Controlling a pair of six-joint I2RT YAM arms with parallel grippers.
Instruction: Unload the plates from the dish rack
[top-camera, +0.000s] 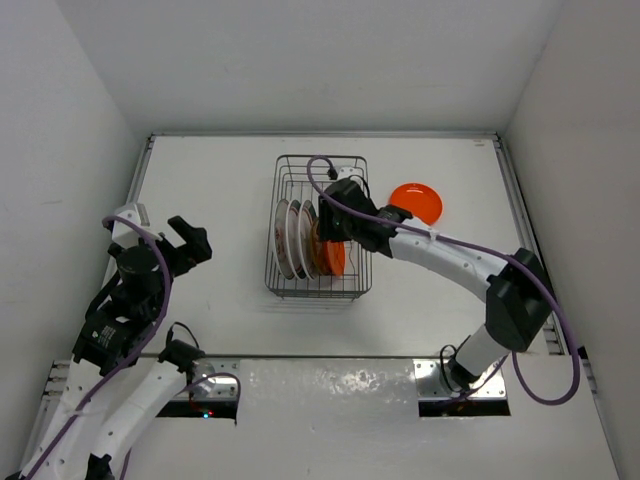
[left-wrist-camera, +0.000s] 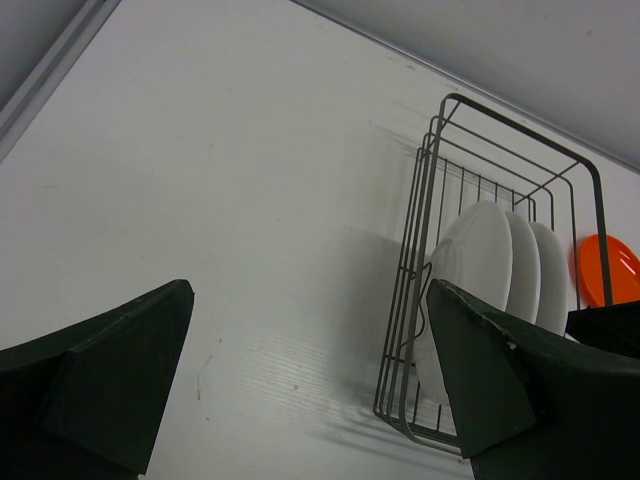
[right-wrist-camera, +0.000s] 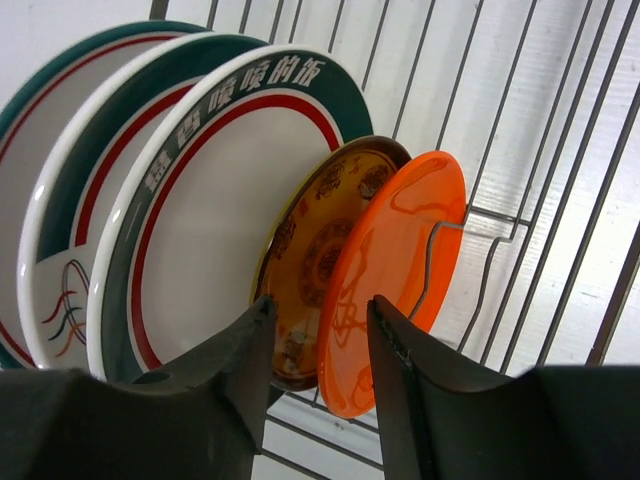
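Left gripper (top-camera: 192, 238): lower left of the top view, above the table (top-camera: 200, 180). Its jaws are wide apart and hold nothing, so I would leave it parked.
Right gripper (right-wrist-camera: 320, 310): centre of the top view, down inside the rack (top-camera: 322, 157). The jaws are part-way apart, and I see no pinch on anything yet.
Gap between the jaws: bottom centre of the wrist view. It shows the orange plate's (right-wrist-camera: 400, 250) lower-left edge and a slice of the amber plate (right-wrist-camera: 320, 230).
Orange plate: on edge, nearest of 5 in the row and overlapping the amber one. I cannot tell if they touch.
Step in hand: my read is a grasp on the orange plate, the 1st in the row.
Doing it well: I would get 1 finger between orange and amber so that only the orange rim is caught. Then I would close gently and lift straight up.
Prong (right-wrist-camera: 428, 270): a wire crosses the orange plate's face, right of centre. A sideways pull would likely snag on it.
White plates (right-wrist-camera: 210, 200): 3, upper left of the wrist view, upright behind the amber. A knock could tip the row.
Rack: light wire, and I expect it to drag if a plate catches.
Loose plate (top-camera: 417, 203): orange, flat on the table just right of the rack, upper right of centre in the top view. It looks like the drop spot.
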